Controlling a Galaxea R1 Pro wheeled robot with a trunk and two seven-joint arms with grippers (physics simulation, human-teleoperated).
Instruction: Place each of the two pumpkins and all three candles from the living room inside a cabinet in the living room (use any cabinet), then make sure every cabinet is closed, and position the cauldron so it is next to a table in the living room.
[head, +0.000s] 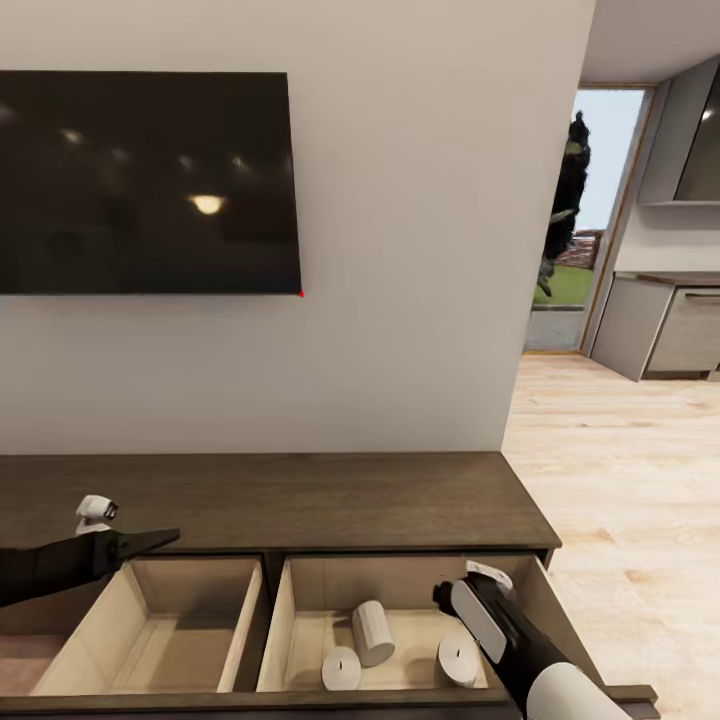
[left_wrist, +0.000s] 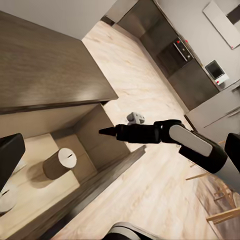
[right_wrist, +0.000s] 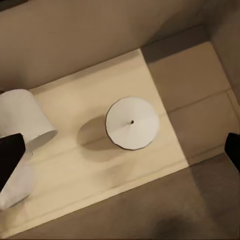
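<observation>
R gripper (head: 446, 596) hangs over the open R drawer (head: 300, 620) of the cabinet (head: 300, 500); jaws wide, nothing between them. Directly below the jaws stands one white candle (right_wrist: 132, 123), upright, wick up. Two more candles beside it in the same drawer: one leaning (head: 372, 632), one upright (head: 341, 668) nearer the front wall. L drawer (head: 165, 625) also open, pale inside. L gripper (head: 165, 540) sits above that drawer's back L corner; jaws wide open, holding nothing. Behind: cabinet top, then wall w/ dark TV (head: 145, 180). No readable writing anywhere. Far R: wood floor (head: 620, 460), kitchen units (head: 665, 330), doorway.
</observation>
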